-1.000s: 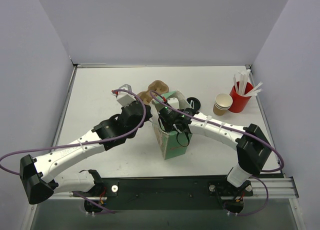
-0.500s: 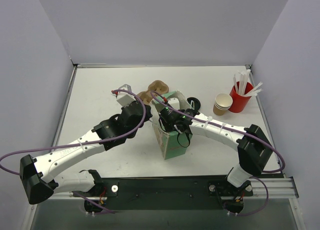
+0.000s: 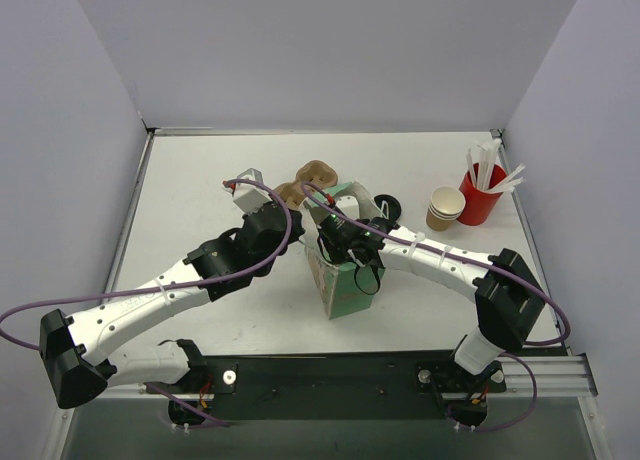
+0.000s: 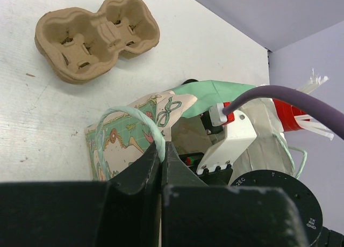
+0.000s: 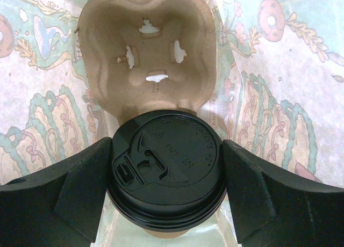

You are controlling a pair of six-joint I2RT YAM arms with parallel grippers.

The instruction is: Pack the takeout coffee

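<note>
The takeout coffee (image 5: 166,172), a brown paper cup under a black lid, hangs inside the patterned green paper bag (image 3: 340,275). My right gripper (image 5: 166,178) is shut on it, one finger against each side of the lid. Below the cup, a brown pulp carrier (image 5: 142,59) lies on the bag's floor. At the bag's left rim, my left gripper (image 4: 161,150) is shut on the pale green twisted handle (image 4: 131,115) and holds the mouth open. From above, the right wrist (image 3: 345,242) covers the bag's opening and hides the cup.
A second pulp carrier (image 3: 305,183) lies on the table behind the bag. At the back right stand a stack of brown cups (image 3: 445,208) and a red cup of white sticks (image 3: 480,192). A loose black lid (image 3: 388,205) lies right of the bag.
</note>
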